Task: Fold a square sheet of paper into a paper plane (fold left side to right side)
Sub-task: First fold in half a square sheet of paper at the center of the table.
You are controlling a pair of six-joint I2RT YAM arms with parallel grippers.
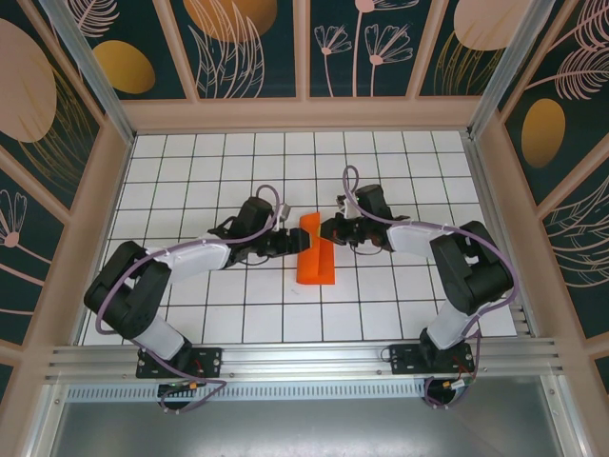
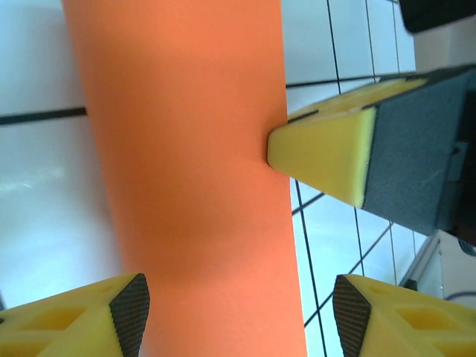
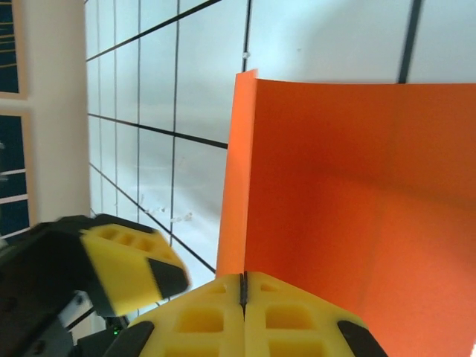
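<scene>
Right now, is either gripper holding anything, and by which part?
The right gripper is shut on the orange sheet of paper, pinching its lifted edge. The left gripper stands open over the sheet, holding nothing.

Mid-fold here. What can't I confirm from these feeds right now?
Right wrist: the shut right gripper meets the sheet of paper, but its own pads hide whether paper sits between them.
Left wrist: the sheet runs off the top and bottom of the picture, so its corners and edge alignment are cut off.
Top external: any crease and the contact points are too small to judge.
</scene>
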